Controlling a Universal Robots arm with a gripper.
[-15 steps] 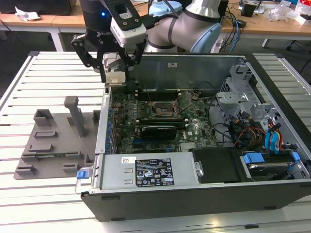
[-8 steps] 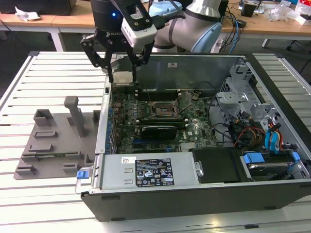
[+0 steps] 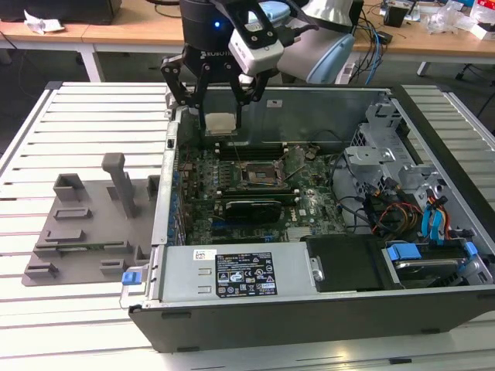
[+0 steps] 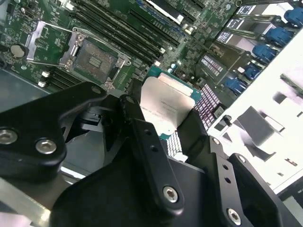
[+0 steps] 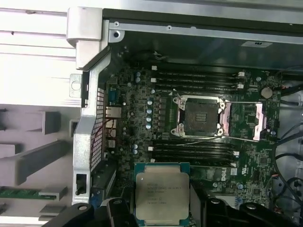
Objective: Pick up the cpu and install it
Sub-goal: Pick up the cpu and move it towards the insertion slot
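My gripper (image 3: 220,126) is shut on the cpu (image 3: 220,123), a flat square chip with a silver-grey top. It hangs above the far left part of the open computer case (image 3: 325,309). In both wrist views the cpu (image 4: 166,106) (image 5: 161,193) sits between the black fingers (image 4: 149,156). The black socket (image 3: 259,175) lies on the green motherboard (image 3: 309,205), nearer the middle of the case and apart from the chip. Its metal frame is swung open and its lever raised, as the socket (image 5: 199,116) (image 4: 97,59) looks in both wrist views.
A grey plastic tray (image 3: 85,232) with upright posts stands on the slatted table at the exterior view's left. Inside the case are memory slots (image 5: 194,80), a drive cage with blue latches (image 3: 433,224), cables and a power supply (image 3: 240,274) along the near side.
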